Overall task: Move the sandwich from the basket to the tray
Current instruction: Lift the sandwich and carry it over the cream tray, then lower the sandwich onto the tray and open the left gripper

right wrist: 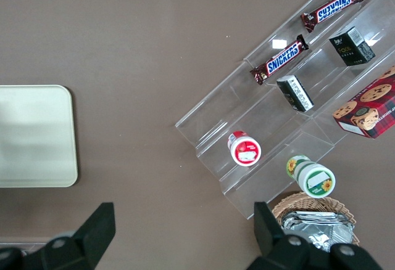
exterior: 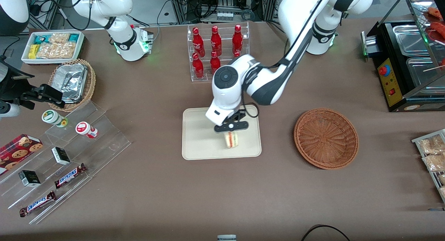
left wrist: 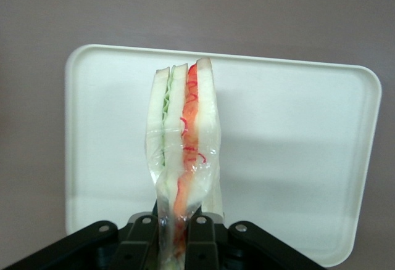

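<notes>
The sandwich (exterior: 232,139) hangs upright over the tray (exterior: 198,143), wrapped, its narrow end pinched between the gripper (exterior: 232,131) fingers (left wrist: 144,236), ready for lowering, while the basket (exterior: 326,138) sits empty nearby.

Brown matte table (exterior: 146,199) fills most of the front view. Clear acrylic rack (exterior: 218,53) with red bottles (exterior: 216,41) sits at the table's farther edge. Stepped acrylic display (exterior: 66,164) toward the parked arm's end holds Snickers bars (exterior: 70,175), small dark boxes (exterior: 61,155), two round cups (exterior: 85,129) and a cookie box (exterior: 17,149). Tan wicker basket with foil trays (exterior: 72,82) and white snack box (exterior: 54,46) lie farther from the camera. Black food warmer (exterior: 399,70) stands toward the working arm's end. Cables, metal frames and grey floor (exterior: 208,4) above the table edge. Even overhead light, soft shadows.
</notes>
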